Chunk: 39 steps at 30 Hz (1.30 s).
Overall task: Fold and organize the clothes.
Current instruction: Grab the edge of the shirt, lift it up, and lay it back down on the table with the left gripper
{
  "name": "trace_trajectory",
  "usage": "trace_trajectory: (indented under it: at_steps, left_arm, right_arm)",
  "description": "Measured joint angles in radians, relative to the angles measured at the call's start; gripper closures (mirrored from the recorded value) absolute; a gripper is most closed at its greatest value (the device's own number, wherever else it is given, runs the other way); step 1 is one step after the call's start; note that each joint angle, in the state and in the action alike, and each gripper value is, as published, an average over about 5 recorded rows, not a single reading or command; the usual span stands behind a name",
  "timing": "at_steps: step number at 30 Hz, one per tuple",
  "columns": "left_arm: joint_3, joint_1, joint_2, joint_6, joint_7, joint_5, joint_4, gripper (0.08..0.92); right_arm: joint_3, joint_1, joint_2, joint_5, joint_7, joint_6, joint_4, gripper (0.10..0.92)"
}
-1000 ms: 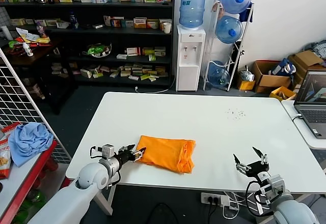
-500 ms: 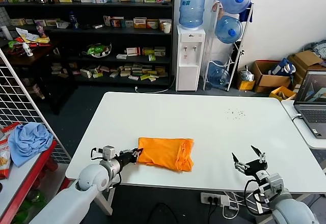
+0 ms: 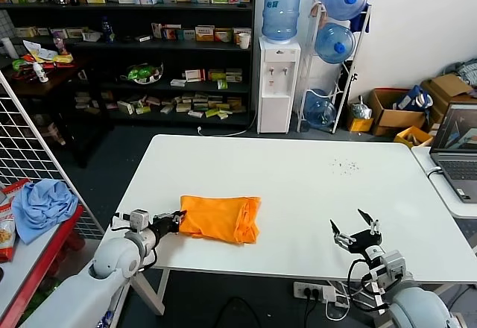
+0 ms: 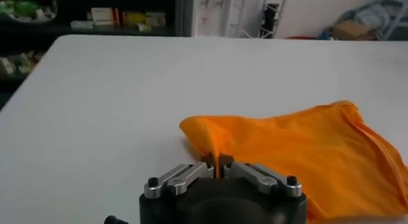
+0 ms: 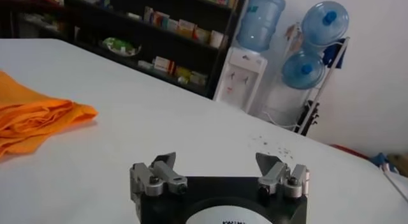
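The folded bright orange cotton T-shirt (image 3: pixel 219 218) has slid toward the near left edge of the smooth white table (image 3: pixel 313 171), dragged by the left gripper (image 3: pixel 172 221), which is clamped on its edge. Soft and creased, it forms a compact rectangle; folding looks nearly finished. The right gripper (image 3: pixel 356 235) waits spread apart near the front edge.

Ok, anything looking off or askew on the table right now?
The bright orange cotton T-shirt lies as a loose, uneven bundle near the white table's front left edge, with bunched layers showing at one end. The left gripper is shut on its edge. The right gripper waits open. Dark specks lie scattered on the table, but nothing looks damaged.
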Motion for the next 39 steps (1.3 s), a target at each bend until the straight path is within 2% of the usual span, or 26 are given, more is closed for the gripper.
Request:
trace_trajectory:
  at_steps: [9, 26, 33, 39]
  left_arm:
    - [-0.076, -0.016, 0.133, -0.011, -0.011, 0.073, 0.052, 0.870]
    - [-0.151, -0.025, 0.375, -0.068, 0.037, 0.364, 0.129, 0.870]
    - [-0.163, -0.033, 0.436, -0.084, 0.039, 0.458, 0.134, 0.870]
    - [-0.162, -0.029, 0.457, -0.082, 0.030, 0.483, 0.115, 0.870]
  right_arm:
    - [-0.038, 0.024, -0.003, -0.020, -0.002, -0.001, 0.014, 0.203]
    - [-0.063, 0.052, 0.014, -0.018, 0.001, 0.003, 0.020, 0.203]
    - [-0.065, 0.053, 0.024, -0.021, 0.001, 0.009, 0.015, 0.203]
    - [-0.063, 0.047, 0.031, -0.026, 0.001, 0.011, 0.016, 0.203]
